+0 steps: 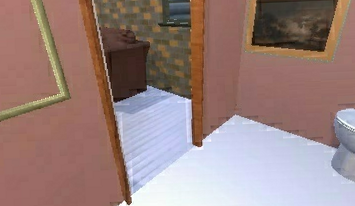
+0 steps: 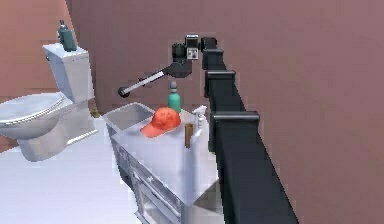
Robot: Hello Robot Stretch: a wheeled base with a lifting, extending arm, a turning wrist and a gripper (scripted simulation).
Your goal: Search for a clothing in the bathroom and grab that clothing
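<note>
Orange-red cap [image 2: 160, 123] on counter [image 2: 190, 170]; hand [image 2: 127, 91] held nothing.
In the arm side view I saw one cap lying on the white counter, lower than the hand's fingertips and to their right. The hand's far end showed against bare wall. I counted two bottles beside the cap, one toilet [image 2: 35, 110], one bottle on its tank.

Orange-red cap [image 2: 160, 123], white toilet [image 2: 35, 108]

Pretty even, soft light for us here: the white floor [image 1: 238, 163] looks bright with no glare, and past the doorway [image 1: 153, 52] it's dimmer.
</note>
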